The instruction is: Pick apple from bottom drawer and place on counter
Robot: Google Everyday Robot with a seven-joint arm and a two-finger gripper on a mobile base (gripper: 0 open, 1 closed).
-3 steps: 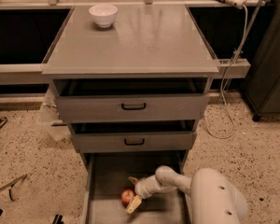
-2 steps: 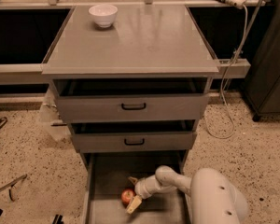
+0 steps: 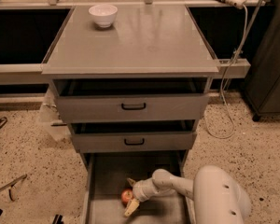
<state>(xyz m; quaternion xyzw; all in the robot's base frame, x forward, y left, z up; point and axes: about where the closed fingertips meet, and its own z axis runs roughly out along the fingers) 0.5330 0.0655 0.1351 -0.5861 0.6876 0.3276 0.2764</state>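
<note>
Red small round apple (image 3: pixel 126 196), likely firm, slick; my gripper (image 3: pixel 129 196), fingers (image 3: pixel 132 208) open astride it in grey bottom drawer (image 3: pixel 114 171); pinch its middle.

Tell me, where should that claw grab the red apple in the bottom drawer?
Across its round middle, from the arm's side, where the gripper sits with fingers open either side of the apple. The bottom drawer is open above, so lifting straight up looks feasible.
</note>
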